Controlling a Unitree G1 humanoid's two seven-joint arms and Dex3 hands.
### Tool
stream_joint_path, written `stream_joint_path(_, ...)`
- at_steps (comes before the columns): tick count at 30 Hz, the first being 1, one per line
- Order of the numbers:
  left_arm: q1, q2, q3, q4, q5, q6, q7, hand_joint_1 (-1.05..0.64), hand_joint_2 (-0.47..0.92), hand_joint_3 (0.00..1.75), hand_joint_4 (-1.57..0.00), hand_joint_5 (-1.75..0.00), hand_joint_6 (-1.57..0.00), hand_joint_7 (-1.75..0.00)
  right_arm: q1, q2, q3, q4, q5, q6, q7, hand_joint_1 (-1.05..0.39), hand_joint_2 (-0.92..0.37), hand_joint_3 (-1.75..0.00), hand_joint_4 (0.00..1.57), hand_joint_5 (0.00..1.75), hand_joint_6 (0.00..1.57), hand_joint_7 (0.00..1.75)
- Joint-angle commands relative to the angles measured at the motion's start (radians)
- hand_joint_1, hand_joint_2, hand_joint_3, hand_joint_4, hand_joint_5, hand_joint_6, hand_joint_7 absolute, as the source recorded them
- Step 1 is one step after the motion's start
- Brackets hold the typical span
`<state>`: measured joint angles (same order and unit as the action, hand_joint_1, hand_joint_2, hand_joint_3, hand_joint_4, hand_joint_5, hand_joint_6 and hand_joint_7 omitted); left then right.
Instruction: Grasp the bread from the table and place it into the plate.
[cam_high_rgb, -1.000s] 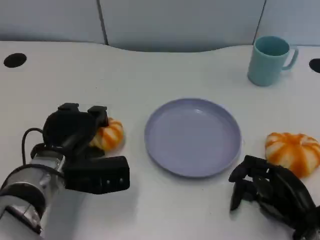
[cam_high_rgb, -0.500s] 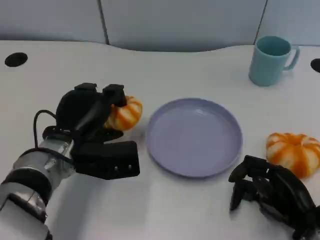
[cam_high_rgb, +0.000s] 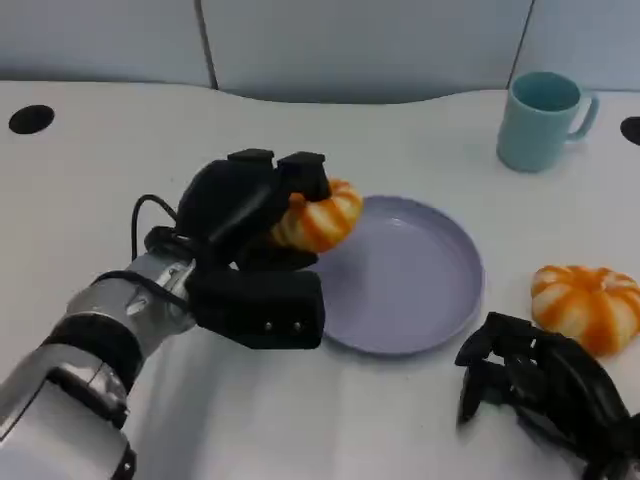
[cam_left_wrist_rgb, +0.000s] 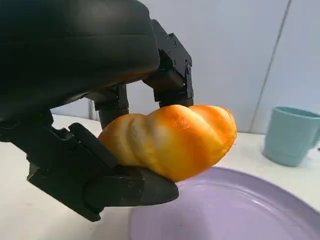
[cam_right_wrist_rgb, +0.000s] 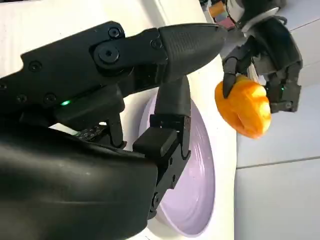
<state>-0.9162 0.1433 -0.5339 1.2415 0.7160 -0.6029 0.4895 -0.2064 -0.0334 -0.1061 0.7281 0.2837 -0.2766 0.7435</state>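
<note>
Left hand (cam_high_rgb: 250, 205) gripped the bread roll (cam_high_rgb: 318, 214), orange with pale stripes, fingers over its top and thumb under it, clear in the left wrist view (cam_left_wrist_rgb: 170, 140). Roll was lifted off the white table (cam_high_rgb: 100, 180), over the left rim of the lavender plate (cam_high_rgb: 410, 290), not touching it. Right wrist view showed the same roll (cam_right_wrist_rgb: 243, 107) held in that hand (cam_right_wrist_rgb: 270, 60) above the plate (cam_right_wrist_rgb: 192, 200). Teal mug (cam_high_rgb: 543, 118) stood at the far right of the table, well apart from the plate. Second striped bread roll (cam_high_rgb: 587, 303) lay on the table just right of the plate. Right hand (cam_high_rgb: 535, 385) was low near the table edge, just beside that second roll, fingers curled inward, nothing in them.
</note>
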Motion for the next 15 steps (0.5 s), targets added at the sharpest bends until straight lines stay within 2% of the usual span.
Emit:
stream_joint_path(1, -0.027, -0.013, -0.004, -0.009, -0.009, -0.03, -0.05, -0.27, 0.69, 0.91, -0.89, -1.75, -0.73, -1.75, 0.027, -0.002, 0.005, -0.004, -0.007, 0.012, -0.017, -0.52, -0.92, -0.23, 0.65, 1.59, 0.69, 1.2)
stream_joint_path(15, -0.042, -0.079, -0.048, -0.01, 0.022, -0.035, -0.069, -0.32, 0.67, 0.94, -0.92, -1.75, -0.75, -1.75, 0.038, 0.007, 0.011, -0.022, -0.001, 0.019, -0.009, -0.5, -0.92, -0.25, 0.63, 1.61, 0.67, 1.21)
